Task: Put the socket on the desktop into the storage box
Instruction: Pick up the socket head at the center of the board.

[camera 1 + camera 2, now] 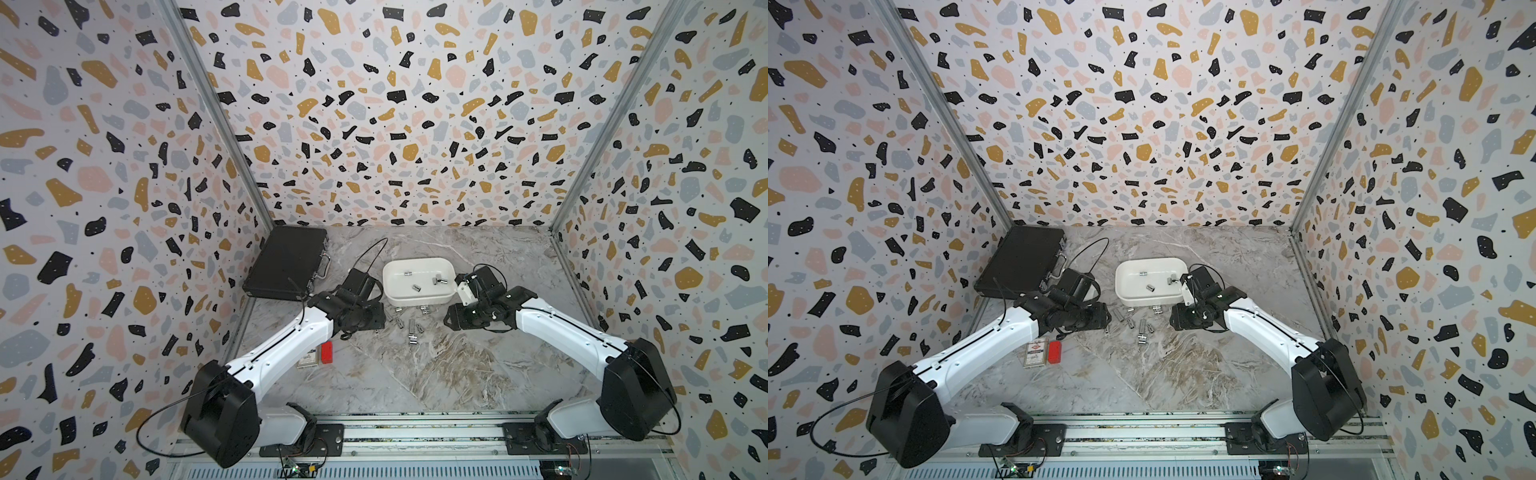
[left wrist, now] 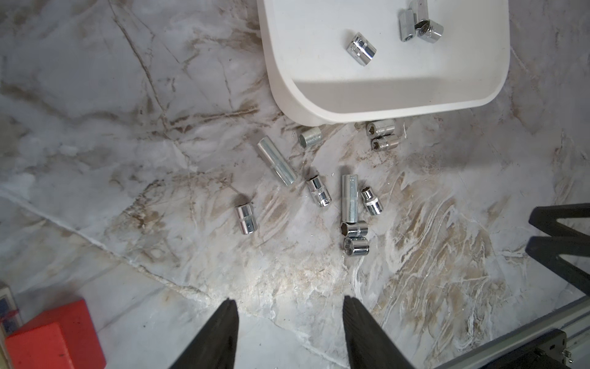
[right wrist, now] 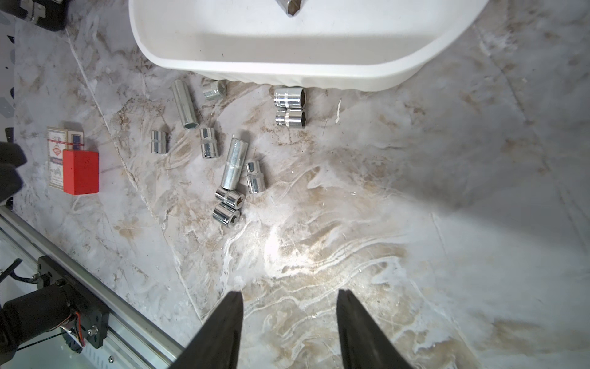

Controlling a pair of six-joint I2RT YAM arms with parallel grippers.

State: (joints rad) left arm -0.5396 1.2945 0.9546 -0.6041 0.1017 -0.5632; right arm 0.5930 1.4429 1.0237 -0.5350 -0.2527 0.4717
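Spread and empty: left gripper (image 2: 289, 303), right gripper (image 3: 290, 295) too; sockets (image 2: 349, 198) lie loose on the bench (image 2: 127, 96) beside the storage box (image 2: 383, 94).

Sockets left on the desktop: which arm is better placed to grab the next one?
Probably left. The left gripper is open and empty, with the sockets lying close and straight ahead. The right gripper is open too, but most sockets sit farther from it, off its line.

Bright, even light; soft shadow on desktop (image 3: 479, 166) (wrist views); wide-angle bowing at edges
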